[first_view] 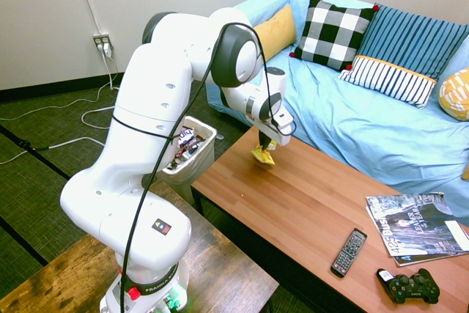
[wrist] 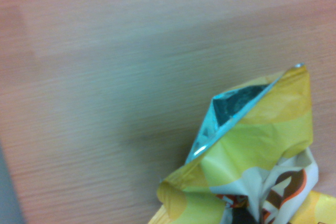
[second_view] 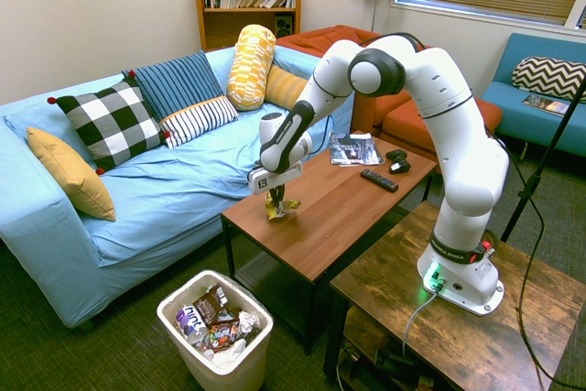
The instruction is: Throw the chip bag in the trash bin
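Chip bag (second_view: 278, 209): yellow, crinkled, gripped at its top by the claw (second_view: 277, 195) and hanging over the near end of the desk (second_view: 339, 212). From the exterior views it cannot be told whether its lower edge touches the wood or hangs just above it. In the wrist view the bag (wrist: 252, 161) shows an open mouth with silver lining, white and orange-red print lower down, and blurred wood grain behind it.

Claw: closed on the chip bag, pointing straight down. In the first exterior view it (first_view: 263, 146) sits at the desk end nearest the bin.

Ordered near to far in the second exterior view:

1. Bin (second_view: 197, 356): off-white, on the dark carpet, just off the near corner of the desk and well apart from the bag. It is filled with wrappers, some purple-and-white. The first exterior view shows the bin (first_view: 209, 156) partly hidden behind the arm.
2. Desk: low, reddish-brown wood, running along the sofa front.
3. Remote (second_view: 378, 180): black, lying flat near the far end of the desk.
4. Controller (second_view: 397, 161): black, just beyond the remote.
5. Magazines (second_view: 352, 148): a small stack at the far end.
6. Sofa (second_view: 183, 185): light blue cover, beside the desk, carrying a checked cushion (second_view: 108, 123), a mustard cushion (second_view: 71, 172), and striped cushions (second_view: 183, 84).
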{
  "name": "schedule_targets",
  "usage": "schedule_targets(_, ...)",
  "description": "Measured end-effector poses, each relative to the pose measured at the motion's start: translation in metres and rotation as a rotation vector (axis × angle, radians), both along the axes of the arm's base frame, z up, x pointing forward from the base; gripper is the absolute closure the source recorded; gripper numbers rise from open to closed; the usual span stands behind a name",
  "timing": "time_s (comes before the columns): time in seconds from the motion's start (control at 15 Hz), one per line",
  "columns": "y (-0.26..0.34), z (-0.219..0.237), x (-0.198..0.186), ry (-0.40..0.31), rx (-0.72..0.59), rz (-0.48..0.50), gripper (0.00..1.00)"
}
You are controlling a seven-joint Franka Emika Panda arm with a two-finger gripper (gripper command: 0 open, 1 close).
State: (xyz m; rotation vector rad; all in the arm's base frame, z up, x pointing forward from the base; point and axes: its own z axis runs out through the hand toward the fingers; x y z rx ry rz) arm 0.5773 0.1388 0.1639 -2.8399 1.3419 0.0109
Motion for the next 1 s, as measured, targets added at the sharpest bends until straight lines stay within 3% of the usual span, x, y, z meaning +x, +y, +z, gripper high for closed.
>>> schedule_targets(0.33,0.174,0.069,-0.076,-0.061,-0.056,0.196,1.00)
schedule_targets(0.53,0.265,0.053,-0.132,-0.063,-0.104,0.288,1.00)
schedule_targets(0.73,0.319,-0.004,-0.166,-0.026,-0.142,0.346,1.00)
schedule_targets(0.8,0.328,-0.024,-0.172,-0.007,-0.154,0.358,0.00)
schedule_targets(1.0,0.337,-0.061,-0.173,0.063,-0.174,0.358,0.00)
